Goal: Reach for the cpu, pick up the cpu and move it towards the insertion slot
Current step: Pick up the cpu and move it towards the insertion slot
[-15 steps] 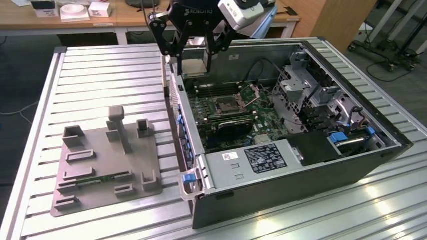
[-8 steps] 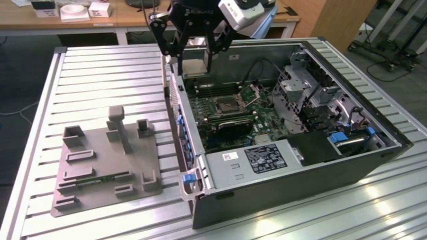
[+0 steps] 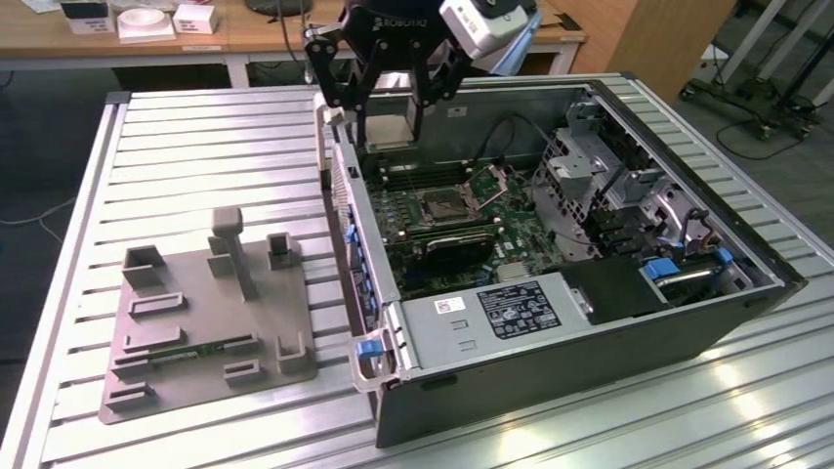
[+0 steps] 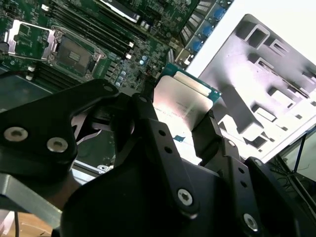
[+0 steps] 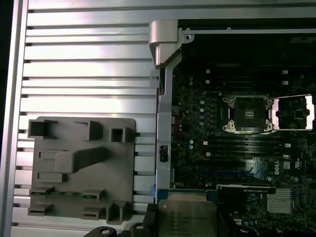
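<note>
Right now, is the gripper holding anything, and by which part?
Yes. The gripper holds the cpu, its fingers clamped on two opposite edges, the silvery face left exposed, above the open computer case.

The gripper (image 3: 391,112) is hanging with the cpu (image 3: 391,130) clamped between its fingers above the case wall (image 3: 342,195) on the exterior view's left, at the case's far corner, with open air around it. The slot (image 3: 447,203) is lying uncovered on the board with its plate (image 3: 499,180) standing swung up beside it, and free room is showing straight above the dark centre. The drive cage (image 3: 587,176) is rising near the slot on the exterior view's right, cables (image 3: 515,132) are arching across the far end, and the tray (image 3: 195,313) is sitting outside the case near the table's (image 3: 195,137) left edge, well apart from the slot.
</note>
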You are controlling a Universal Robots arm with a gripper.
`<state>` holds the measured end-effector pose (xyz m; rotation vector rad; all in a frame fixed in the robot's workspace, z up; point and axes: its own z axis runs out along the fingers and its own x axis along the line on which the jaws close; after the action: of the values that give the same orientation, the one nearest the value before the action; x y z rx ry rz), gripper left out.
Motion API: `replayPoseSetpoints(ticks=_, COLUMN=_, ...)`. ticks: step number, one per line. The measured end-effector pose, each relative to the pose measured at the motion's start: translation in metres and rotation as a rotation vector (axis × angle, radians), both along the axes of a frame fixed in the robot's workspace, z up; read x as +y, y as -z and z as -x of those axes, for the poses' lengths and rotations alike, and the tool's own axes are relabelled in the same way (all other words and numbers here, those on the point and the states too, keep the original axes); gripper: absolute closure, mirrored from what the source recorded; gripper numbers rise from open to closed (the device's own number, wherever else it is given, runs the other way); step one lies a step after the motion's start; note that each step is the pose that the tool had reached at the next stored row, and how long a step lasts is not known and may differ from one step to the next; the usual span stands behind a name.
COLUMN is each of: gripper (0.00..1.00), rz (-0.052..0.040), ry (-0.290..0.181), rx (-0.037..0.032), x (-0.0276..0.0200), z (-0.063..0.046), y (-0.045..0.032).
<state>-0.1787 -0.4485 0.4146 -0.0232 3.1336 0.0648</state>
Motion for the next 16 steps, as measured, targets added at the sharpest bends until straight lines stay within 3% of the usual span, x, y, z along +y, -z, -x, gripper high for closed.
replayPoseSetpoints(ticks=16, gripper=0.45, rz=0.0000, ry=0.000, rx=0.0000, x=0.0000, z=-0.019, y=0.0001)
